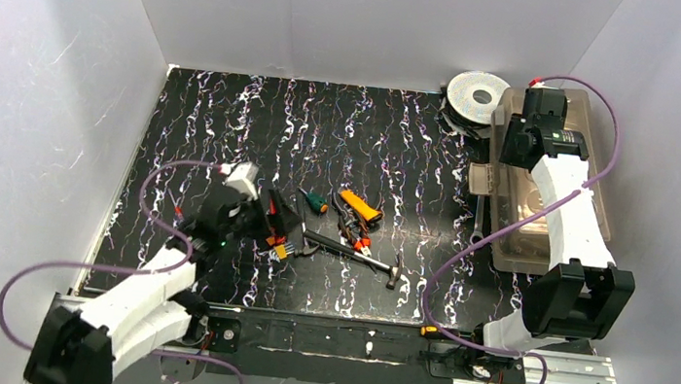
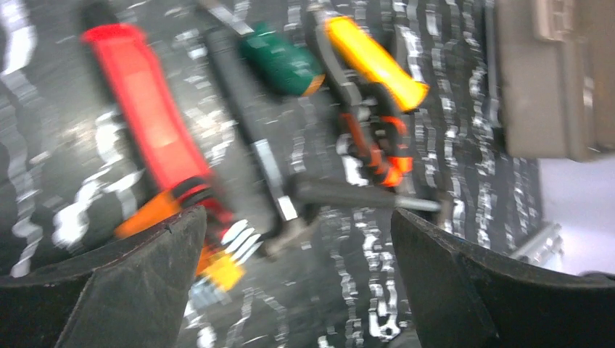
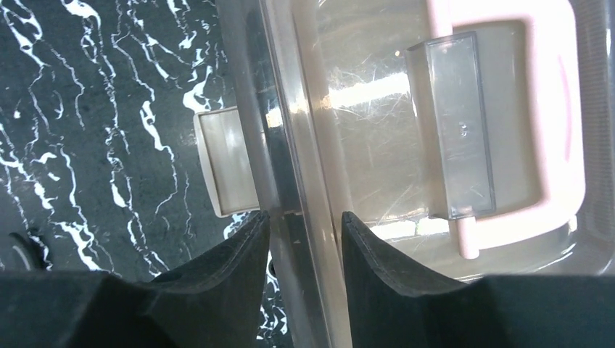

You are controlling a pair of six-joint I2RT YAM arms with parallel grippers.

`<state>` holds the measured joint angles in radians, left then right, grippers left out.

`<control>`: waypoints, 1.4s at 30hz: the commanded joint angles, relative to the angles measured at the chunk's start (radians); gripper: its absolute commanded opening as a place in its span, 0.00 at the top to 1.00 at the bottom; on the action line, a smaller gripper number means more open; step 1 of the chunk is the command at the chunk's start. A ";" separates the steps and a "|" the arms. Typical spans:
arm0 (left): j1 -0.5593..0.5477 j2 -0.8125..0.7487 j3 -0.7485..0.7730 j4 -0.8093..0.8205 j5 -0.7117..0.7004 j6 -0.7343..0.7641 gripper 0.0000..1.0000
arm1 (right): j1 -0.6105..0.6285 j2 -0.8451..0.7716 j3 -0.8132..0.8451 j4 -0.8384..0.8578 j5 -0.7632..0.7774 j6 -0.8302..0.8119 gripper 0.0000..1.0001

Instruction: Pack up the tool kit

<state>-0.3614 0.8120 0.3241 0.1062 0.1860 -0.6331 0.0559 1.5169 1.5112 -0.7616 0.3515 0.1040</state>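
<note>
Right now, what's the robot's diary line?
left gripper: open above long red-handled tool | right gripper: gripping translucent smoky-brown plastic toolbox wall

- One translucent smoky-brown toolbox (image 1: 508,247), with one cream handle (image 3: 558,109) on its lid.
- One round white spool (image 1: 474,96), touching or just beside the toolbox's far left corner.
- One slim grey metal tool (image 1: 477,219), just beside the toolbox's left wall.
- Two hammers (image 1: 363,258), left of the toolbox.
- One orange-handled hand tool (image 1: 359,206), left of the toolbox.
- One small pair of pliers (image 2: 377,152) with orange-red grips, left of the toolbox.
- One green-handled screwdriver (image 1: 314,202), farther left.
- One pair of red-handled pliers (image 2: 145,123), farther left still.
- Two robot arms: the right arm (image 1: 573,221) over the toolbox, the left arm (image 1: 147,296) well apart from it.
</note>
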 commanded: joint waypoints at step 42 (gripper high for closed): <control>-0.405 0.874 0.675 0.430 0.093 -0.150 0.06 | -0.134 0.216 0.571 -0.058 0.339 0.021 0.78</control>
<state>-0.7658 1.8179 1.0718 0.5575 0.3210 -0.8646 -0.0479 1.6512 2.0136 -0.8574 0.4957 0.1265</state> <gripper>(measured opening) 0.935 0.444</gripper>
